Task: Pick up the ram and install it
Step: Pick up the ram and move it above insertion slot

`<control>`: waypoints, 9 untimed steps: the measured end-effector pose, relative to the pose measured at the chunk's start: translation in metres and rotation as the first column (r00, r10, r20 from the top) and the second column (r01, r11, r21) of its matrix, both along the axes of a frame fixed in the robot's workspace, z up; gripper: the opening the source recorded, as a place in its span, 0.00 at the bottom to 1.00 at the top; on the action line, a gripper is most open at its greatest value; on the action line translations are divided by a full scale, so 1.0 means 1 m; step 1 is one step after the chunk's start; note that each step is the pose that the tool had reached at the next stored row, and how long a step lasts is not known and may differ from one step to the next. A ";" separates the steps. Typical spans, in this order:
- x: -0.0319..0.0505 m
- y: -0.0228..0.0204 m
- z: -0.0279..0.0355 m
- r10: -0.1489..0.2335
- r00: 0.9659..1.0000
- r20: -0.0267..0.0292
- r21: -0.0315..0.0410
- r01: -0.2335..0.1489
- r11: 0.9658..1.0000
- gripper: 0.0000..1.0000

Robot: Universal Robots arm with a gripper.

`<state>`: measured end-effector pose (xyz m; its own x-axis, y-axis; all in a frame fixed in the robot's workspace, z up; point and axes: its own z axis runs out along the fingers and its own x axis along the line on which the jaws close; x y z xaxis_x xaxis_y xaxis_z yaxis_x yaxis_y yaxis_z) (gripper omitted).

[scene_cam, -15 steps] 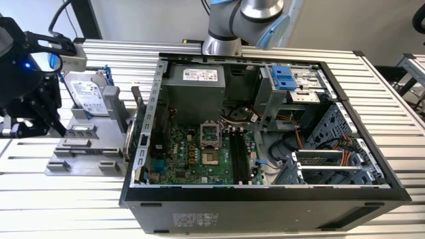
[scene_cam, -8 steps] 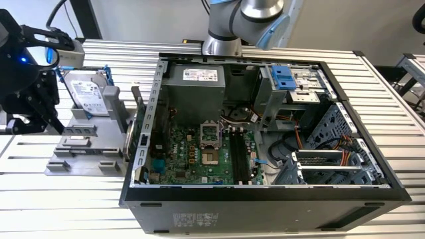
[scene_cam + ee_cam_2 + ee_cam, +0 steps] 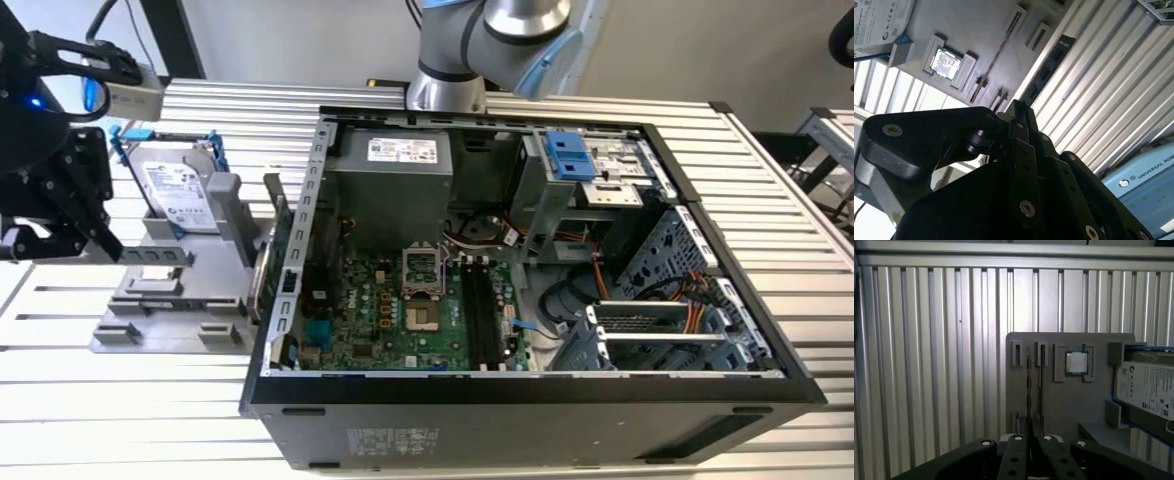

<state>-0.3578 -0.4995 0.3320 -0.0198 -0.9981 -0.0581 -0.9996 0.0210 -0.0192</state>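
white lettering on the arm's blue cover; hard drive label print too small to read.

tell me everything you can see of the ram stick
The ram is a long, narrow, thin board, dark in this light, with a row of darker chips along its face. It is held in the air above the grey holder tray, edge-on in the first wrist view. The gripper is closed on one end.
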 end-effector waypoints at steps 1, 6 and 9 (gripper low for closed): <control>0.0000 0.0000 0.0016 0.000 1.000 0.000 0.000 0.000 1.000 0.00; 0.0000 0.0000 0.0099 0.000 1.000 0.000 0.000 0.000 1.000 0.00; 0.0000 0.0000 0.0149 0.000 1.000 0.000 0.000 0.000 1.000 0.00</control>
<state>-0.3578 -0.4995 0.3469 -0.0199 -0.9981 -0.0581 -0.9996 0.0210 -0.0192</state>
